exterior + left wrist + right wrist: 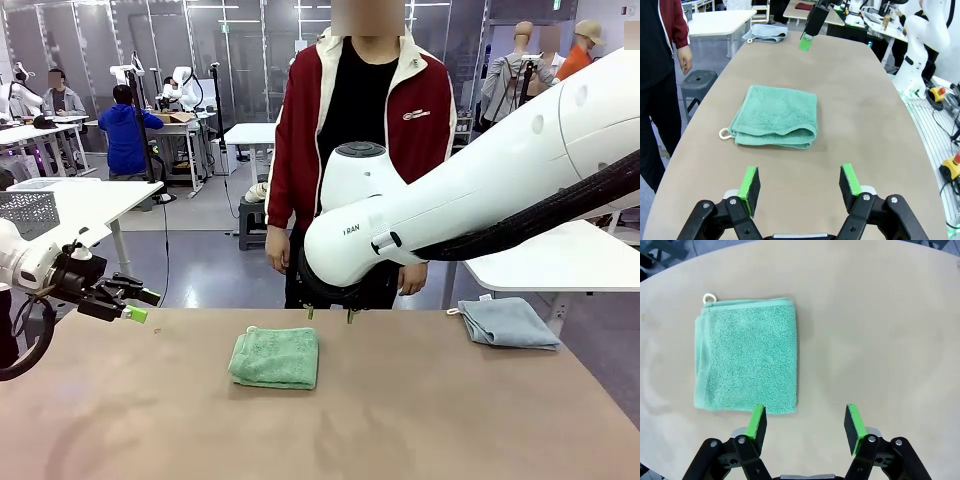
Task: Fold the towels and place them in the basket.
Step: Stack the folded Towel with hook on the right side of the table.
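So the green towel (274, 358) is sitting folded into a near-square pad about mid-worktop, flat, nothing touching it. In the front view its slightly longer side runs left to right, and the little white hanging loop (250, 329) sticks out of the far left corner, toward the person. From the left wrist view the stacked folded edges face the left arm's side and the loop pokes out at the corner nearest the person.

Second one, the blue-grey towel (509, 322), is folded too and lies way off at the far right corner of the worktop (420, 420), well apart from the green one, with a small loop at its left end.

Left claw (138, 305) hovers at the left edge of the worktop, fingers spread wide, pinching nothing, aimed across the surface at the green towel. Right claw (805, 424) hangs above the worktop looking straight down, also spread and empty, with the near edge of the green towel just beside its left pad (758, 421).

Worktop is a plain tan-brown rounded slab. A person in a red and white jacket (420, 130) stands at the far side, arms down. Behind that it's a lab room with white tables and a grey stool (699, 82)
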`<state>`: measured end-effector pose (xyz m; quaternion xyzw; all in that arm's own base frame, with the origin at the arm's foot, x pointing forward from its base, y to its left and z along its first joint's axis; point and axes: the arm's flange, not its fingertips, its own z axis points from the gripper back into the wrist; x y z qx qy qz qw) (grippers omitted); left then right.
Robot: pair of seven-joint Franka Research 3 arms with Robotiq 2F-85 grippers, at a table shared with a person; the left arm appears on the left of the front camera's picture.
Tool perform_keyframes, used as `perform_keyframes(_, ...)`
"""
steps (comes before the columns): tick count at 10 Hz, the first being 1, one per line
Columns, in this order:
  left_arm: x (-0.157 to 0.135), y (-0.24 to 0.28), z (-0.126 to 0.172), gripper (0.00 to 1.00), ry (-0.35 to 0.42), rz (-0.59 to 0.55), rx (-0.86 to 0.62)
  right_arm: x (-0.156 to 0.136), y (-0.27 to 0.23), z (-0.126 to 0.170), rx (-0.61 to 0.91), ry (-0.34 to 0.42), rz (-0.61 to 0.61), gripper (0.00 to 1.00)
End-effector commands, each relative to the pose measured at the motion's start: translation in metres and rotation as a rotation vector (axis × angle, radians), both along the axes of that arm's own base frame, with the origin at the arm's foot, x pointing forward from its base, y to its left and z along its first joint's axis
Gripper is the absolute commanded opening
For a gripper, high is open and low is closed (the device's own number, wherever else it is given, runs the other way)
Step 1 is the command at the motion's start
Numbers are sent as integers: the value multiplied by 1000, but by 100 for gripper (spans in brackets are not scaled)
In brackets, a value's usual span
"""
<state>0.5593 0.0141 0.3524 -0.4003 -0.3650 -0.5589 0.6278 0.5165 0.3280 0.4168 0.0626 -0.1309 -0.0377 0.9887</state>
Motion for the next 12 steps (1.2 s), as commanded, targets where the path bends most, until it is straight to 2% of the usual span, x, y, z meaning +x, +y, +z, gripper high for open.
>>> perform_keyframes(1,2,1,1,81,-1,-17,-3,0,0,0,-3,-1,2,78)
perform_keyframes(3,2,1,1,81,-1,-17,-3,0,0,0,0,0,0,79)
perform_keyframes(4,2,1,1,81,-1,-17,-3,1,2,-10,21,26,-47,79)
perform_keyframes(7,2,1,1,81,-1,-17,-3,3,8,-50,68,101,-84,79)
perform_keyframes(10,2,1,1,81,-1,-17,-3,2,21,-85,97,93,-129,79)
perform_keyframes(12,2,1,1,81,-1,-17,-3,4,27,-96,105,81,-147,79)
